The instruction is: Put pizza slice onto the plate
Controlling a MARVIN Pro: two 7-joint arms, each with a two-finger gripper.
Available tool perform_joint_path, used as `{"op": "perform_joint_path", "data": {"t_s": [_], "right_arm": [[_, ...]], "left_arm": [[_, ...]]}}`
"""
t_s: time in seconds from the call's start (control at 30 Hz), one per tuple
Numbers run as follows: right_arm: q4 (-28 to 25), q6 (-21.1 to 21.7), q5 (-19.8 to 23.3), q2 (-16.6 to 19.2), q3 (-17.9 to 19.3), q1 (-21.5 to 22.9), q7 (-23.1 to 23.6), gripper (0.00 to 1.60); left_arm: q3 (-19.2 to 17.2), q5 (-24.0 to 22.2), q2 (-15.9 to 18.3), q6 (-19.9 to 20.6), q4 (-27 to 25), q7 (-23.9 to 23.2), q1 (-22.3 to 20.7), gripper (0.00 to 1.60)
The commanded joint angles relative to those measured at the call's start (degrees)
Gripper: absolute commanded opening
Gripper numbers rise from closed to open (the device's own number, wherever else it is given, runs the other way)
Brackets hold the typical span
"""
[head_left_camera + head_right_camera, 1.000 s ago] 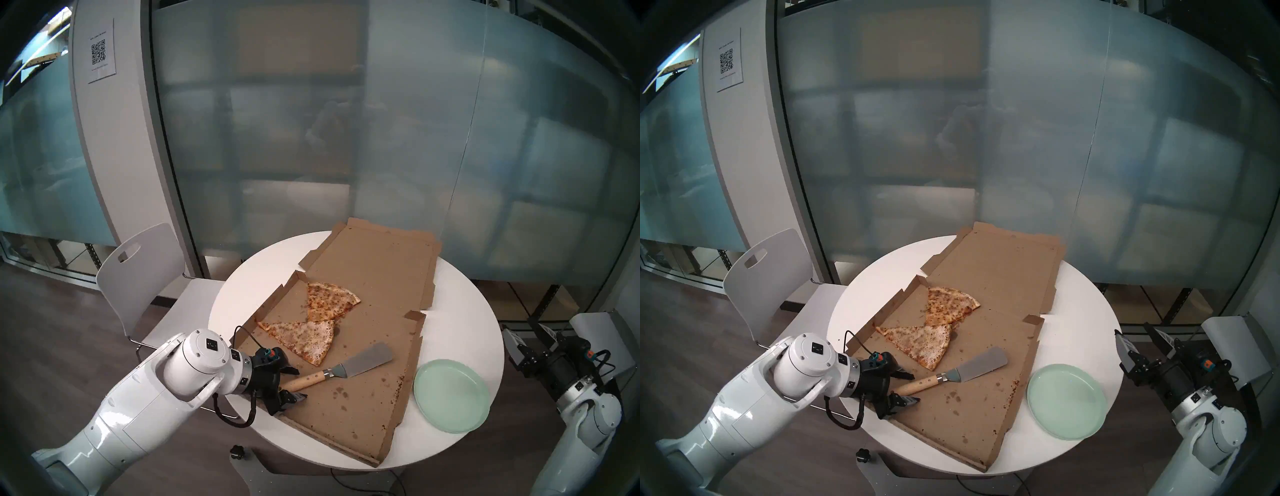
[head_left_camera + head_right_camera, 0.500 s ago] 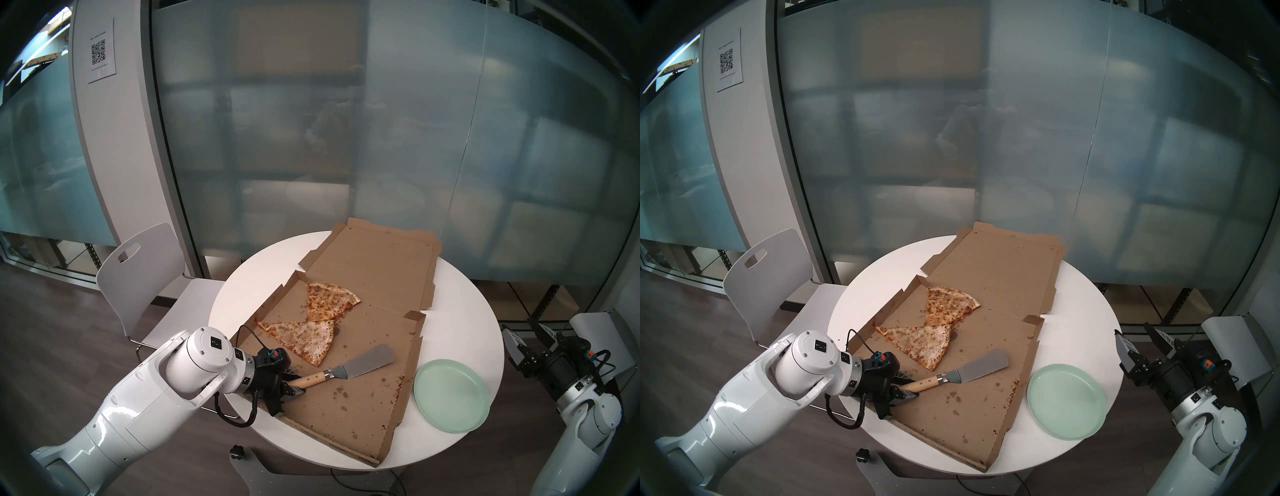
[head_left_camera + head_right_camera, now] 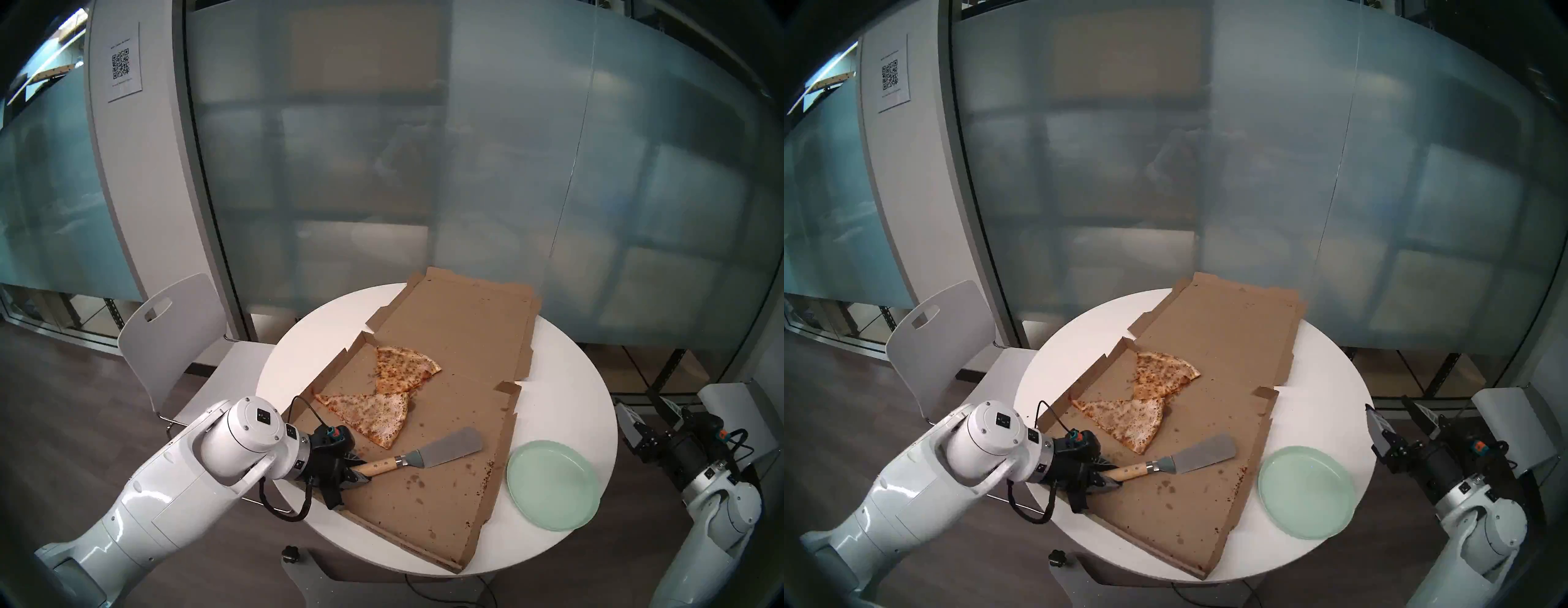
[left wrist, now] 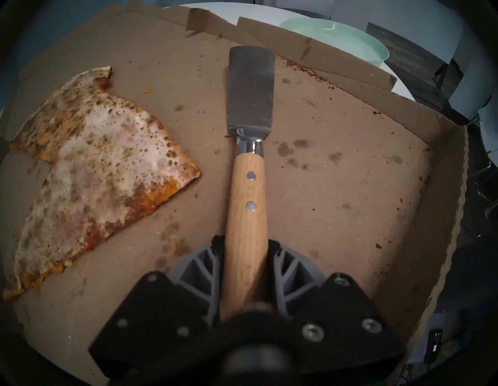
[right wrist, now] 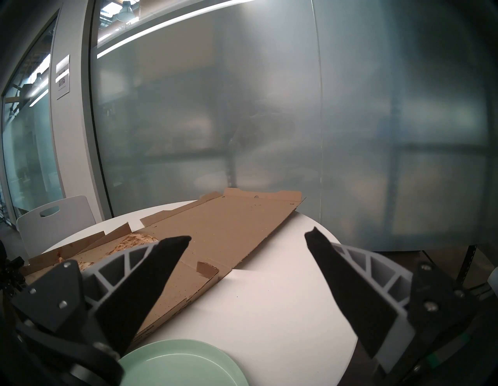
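The pizza slice (image 3: 373, 418) (image 3: 1129, 420) (image 4: 107, 175), long, pale and brown-speckled, lies flat in the open cardboard box (image 3: 424, 501), just beyond a spatula (image 3: 449, 446) (image 4: 250, 89). My left gripper (image 3: 354, 469) (image 4: 245, 242) is shut on the spatula's wooden handle at the box's near left edge, and the steel blade points right toward the plate. The mint-green plate (image 3: 553, 484) (image 3: 1306, 490) (image 5: 183, 366) sits bare on the table, right of the box. My right gripper (image 5: 248, 237) (image 3: 1395, 420) hangs open beyond the table's right edge, near the plate.
A second, more orange slice (image 3: 403, 367) lies farther back in the box, touching the pale slice's wide end. The box lid (image 3: 458, 322) lies flat toward the frosted glass wall. A white chair (image 3: 169, 335) stands left of the round white table (image 3: 564, 382).
My left gripper's jaws have closed around the spatula handle and the wrist has shifted slightly. The slices, the plate and the right arm have stayed put.
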Motion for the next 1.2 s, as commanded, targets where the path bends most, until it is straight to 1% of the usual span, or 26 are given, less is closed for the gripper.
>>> {"op": "perform_joint_path", "data": {"t_s": [0.0,0.13,0.3,0.37,0.4,0.43,0.57,0.6,0.63,0.7,0.8,0.87,0.97,1.1,1.13,1.17], "right_arm": [[-0.92,0.0,0.39,-0.07,0.1,0.16,0.12,1.6],[-0.92,0.0,0.39,-0.07,0.1,0.16,0.12,1.6],[-0.91,-0.01,0.39,-0.07,0.1,0.16,0.12,1.6],[-0.91,-0.01,0.39,-0.07,0.1,0.16,0.12,1.6],[-0.91,-0.01,0.39,-0.07,0.1,0.16,0.12,1.6],[-0.9,-0.01,0.38,-0.06,0.1,0.16,0.12,1.6],[-0.88,-0.02,0.38,-0.05,0.1,0.17,0.13,1.6],[-0.88,-0.02,0.38,-0.05,0.1,0.17,0.13,1.6],[-0.88,-0.02,0.37,-0.05,0.09,0.17,0.13,1.6],[-0.87,-0.03,0.37,-0.04,0.09,0.17,0.13,1.6],[-0.86,-0.03,0.36,-0.04,0.09,0.17,0.13,1.6],[-0.85,-0.04,0.36,-0.03,0.09,0.17,0.13,1.6],[-0.83,-0.05,0.34,-0.02,0.08,0.18,0.13,1.6],[-0.81,-0.06,0.34,-0.01,0.08,0.19,0.13,1.6],[-0.82,-0.05,0.34,-0.01,0.08,0.19,0.13,1.6],[-0.81,-0.06,0.33,-0.01,0.08,0.19,0.13,1.6]], "left_arm": [[-1.22,-1.13,0.67,-0.15,-3.42,-0.55,0.73,0.0],[-1.57,-1.31,1.13,0.06,-4.44,-0.93,1.0,0.0],[-2.51,-1.81,2.5,0.28,-5.83,-1.99,1.43,0.0],[-3.8,-2.53,3.93,0.1,-6.73,-3.03,2.01,0.0],[-3.8,-2.53,3.93,0.1,-6.73,-3.03,2.01,0.0],[-4.93,-3.04,4.98,0.23,-7.62,-3.68,2.41,0.0],[-7.93,-4.56,6.89,-0.01,-9.13,-4.83,3.72,0.0],[-7.93,-4.56,6.89,-0.01,-9.13,-4.83,3.72,0.0],[-8.71,-4.88,7.35,-0.06,-9.49,-4.99,4.13,0.0],[-10.58,-5.62,8.67,-0.28,-10.49,-5.49,5.37,0.0],[-14.28,-7.44,10.82,-0.98,-11.69,-6.3,8.74,0.0],[-16.78,-8.5,11.98,-1.52,-11.76,-6.47,11.16,0.0],[-18.65,-9.78,14.52,-1.73,-10.92,-7.55,13.0,0.0],[-22.1,-11.18,16.47,-2.8,-10.18,-8.7,16.0,0.0],[-23.51,-11.49,16.7,-3.28,-10.3,-8.82,17.31,0.0],[-23.88,-11.6,17.18,-3.38,-9.92,-9.21,17.48,0.0]]}}
